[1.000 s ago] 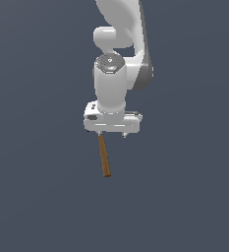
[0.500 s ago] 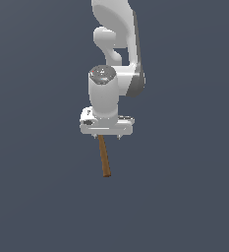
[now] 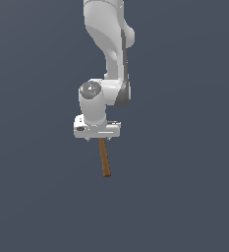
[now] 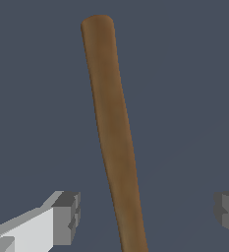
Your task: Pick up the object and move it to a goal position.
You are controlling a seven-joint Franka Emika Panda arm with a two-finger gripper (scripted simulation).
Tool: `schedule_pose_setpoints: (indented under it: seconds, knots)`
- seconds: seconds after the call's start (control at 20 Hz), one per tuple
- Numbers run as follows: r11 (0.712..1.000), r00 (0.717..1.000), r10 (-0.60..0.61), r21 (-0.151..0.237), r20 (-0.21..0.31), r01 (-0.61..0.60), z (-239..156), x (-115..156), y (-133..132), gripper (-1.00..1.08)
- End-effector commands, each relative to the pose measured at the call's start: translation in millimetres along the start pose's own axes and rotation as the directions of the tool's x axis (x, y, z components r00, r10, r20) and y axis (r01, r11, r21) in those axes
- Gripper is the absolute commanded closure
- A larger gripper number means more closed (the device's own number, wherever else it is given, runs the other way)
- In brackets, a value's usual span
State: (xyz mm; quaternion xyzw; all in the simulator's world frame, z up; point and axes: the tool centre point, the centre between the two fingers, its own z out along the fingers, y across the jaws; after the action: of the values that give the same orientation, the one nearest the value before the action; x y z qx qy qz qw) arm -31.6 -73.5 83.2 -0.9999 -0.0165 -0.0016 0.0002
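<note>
The object [image 3: 104,157] is a slim brown wooden rod lying on the ground below my white gripper [image 3: 100,139], tilted slightly so its lower end points toward the exterior view's right. In the wrist view the object [image 4: 113,128] runs lengthwise between the two fingertips [image 4: 67,216], which stand well to either side of the shaft. Its upper end is hidden behind the gripper in the exterior view, and the rod stays in place while the hand moves.
Only a plain dark blue-grey background shows around and beneath the arm [image 3: 108,44]. No table surface, goal marker or other object is visible in either view.
The hand has shifted slightly toward the exterior view's left and a little lower, and the upper arm links have swung. The rod still lies in the same place at the same tilt.
</note>
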Motion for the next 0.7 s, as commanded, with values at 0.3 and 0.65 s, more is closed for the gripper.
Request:
schedule_pose_setpoints:
  seconds: [0.3,0.65]
  knots:
    - [1.000,1.000,-0.019,0.000,0.004,0.019,15.3,-9.5,9.9,-0.92]
    - [1.000,1.000,-0.019,0.000,0.004,0.019,31.8,-10.4,10.3,-0.92]
